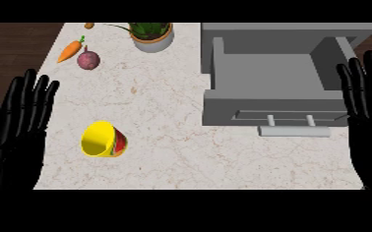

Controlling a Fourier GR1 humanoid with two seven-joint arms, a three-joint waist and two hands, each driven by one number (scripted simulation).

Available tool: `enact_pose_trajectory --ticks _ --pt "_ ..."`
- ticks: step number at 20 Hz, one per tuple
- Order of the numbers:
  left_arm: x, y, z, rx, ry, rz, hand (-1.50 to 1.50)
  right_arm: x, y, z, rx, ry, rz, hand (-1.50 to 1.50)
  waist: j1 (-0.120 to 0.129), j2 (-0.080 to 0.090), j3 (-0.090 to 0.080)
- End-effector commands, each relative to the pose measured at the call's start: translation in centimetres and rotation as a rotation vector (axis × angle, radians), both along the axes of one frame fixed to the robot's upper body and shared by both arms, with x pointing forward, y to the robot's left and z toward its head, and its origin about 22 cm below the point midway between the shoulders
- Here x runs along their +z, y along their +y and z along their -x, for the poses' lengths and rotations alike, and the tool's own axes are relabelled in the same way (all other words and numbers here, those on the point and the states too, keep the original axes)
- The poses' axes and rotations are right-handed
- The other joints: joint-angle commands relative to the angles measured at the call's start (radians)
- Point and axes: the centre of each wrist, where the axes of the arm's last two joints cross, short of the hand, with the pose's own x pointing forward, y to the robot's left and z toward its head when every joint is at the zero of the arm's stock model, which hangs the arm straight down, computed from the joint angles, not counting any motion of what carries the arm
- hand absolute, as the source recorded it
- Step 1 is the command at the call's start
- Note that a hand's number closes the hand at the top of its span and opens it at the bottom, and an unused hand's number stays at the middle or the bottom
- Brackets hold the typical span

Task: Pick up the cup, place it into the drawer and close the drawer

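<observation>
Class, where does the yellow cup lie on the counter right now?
In the head view the yellow cup lies on its side at the counter's lower left, near the left robot hand, left of the open drawer.

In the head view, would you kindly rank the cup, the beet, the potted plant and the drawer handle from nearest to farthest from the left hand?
From the left hand, resting open at the view's left edge:
1. Cup, lying on its side just right of the hand.
2. Beet, up toward the counter's far left.
3. Potted plant, far edge, centre.
4. Drawer handle, right side, on the open drawer's front.
</observation>
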Motion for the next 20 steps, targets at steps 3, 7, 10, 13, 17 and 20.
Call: enact_pose_trajectory --ticks 3,7,10,13,17,20 --pt "0.4 1.7 -0.7 -0.2 -0.042 0.0 -1.5 0.3 1.1 0.4 0.044 0.026 -0.015 -1.5 -0.014 -0.007 -0.02" --pt "-1.2 0.7 -0.1 -0.47 0.067 0.152 -1.5 -1.8 1.6 -0.4 0.161 0.127 -0.061 -1.5 -0.009 -0.003 -0.02" --pt "-0.2 3.6 -0.2 -0.482 0.098 0.172 -1.5 -0.9 0.8 -0.5 0.153 0.125 -0.094 -1.5 -0.01 -0.006 -0.019" --pt "0.3 1.5 -0.2 -0.499 0.085 0.187 -1.5 -1.9 2.1 -0.8 0.162 0.147 -0.086 -1.5 -0.011 -0.006 -0.019" --pt "-0.9 2.6 -0.1 -0.492 0.112 0.196 -1.5 0.2 2.1 0.3 0.159 0.132 -0.077 -1.5 -0.012 -0.007 -0.019" --pt "-0.3 3.3 -2.3 -0.484 0.112 0.201 -1.5 -1.3 0.3 -0.5 0.161 0.129 -0.077 -1.5 -0.016 -0.006 -0.019"
